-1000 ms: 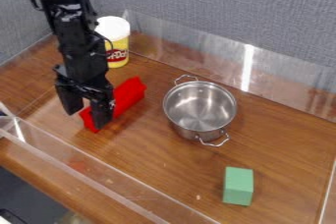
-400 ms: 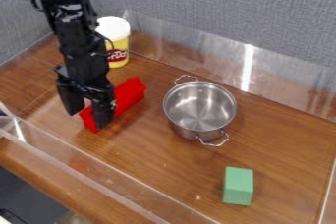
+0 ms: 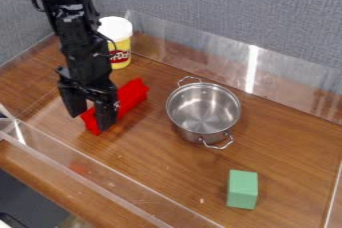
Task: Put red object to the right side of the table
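Note:
The red object (image 3: 123,100), a bright red long block, lies on the brown wooden table (image 3: 287,147) at the left. My gripper (image 3: 87,111) points straight down over the block's near end. Its black fingers (image 3: 66,100) are open and straddle that end, which is partly hidden behind them. The rest of the block reaches back and to the right from the fingers. I cannot tell whether the fingers touch the block.
A steel pot (image 3: 203,111) with two handles stands just right of the block. A yellow tub with a red label (image 3: 118,43) sits behind the arm. A green cube (image 3: 242,188) lies near the front right. Low clear walls (image 3: 254,64) border the table.

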`<state>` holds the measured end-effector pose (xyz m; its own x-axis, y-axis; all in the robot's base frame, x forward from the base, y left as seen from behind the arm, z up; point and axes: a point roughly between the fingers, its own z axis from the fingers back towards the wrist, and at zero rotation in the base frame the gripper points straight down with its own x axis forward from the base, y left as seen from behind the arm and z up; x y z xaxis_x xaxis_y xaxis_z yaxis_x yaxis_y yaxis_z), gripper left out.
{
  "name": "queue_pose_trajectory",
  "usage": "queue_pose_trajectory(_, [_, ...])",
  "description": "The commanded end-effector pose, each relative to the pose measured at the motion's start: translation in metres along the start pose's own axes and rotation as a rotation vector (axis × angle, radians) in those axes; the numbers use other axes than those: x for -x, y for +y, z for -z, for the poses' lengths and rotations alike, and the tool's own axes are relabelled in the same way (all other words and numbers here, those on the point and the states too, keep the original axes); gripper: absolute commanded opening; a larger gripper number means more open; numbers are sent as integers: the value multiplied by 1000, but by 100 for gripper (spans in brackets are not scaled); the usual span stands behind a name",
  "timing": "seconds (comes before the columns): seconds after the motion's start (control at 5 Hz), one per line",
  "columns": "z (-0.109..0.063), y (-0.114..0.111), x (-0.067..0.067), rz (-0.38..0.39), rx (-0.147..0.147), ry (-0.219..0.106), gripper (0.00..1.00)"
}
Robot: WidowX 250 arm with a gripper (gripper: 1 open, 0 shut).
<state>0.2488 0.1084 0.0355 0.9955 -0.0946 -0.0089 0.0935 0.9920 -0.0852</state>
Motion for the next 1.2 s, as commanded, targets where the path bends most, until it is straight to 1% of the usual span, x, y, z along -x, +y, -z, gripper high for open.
queue_pose_trajectory(0.0, [-19,0,-11,17,-36,-60,100])
queue_pose_trajectory(0.4, [-21,-1,-11,19,-40,-65,100])
queue_pose_trajectory(0.6, [-18,-1,-12,19,-38,-64,0])
queue_pose_trajectory(0.8, [-18,-2,-13,24,-38,-66,0])
queue_pose_trajectory(1.0, [-23,-4,-12,32,-37,-73,0])
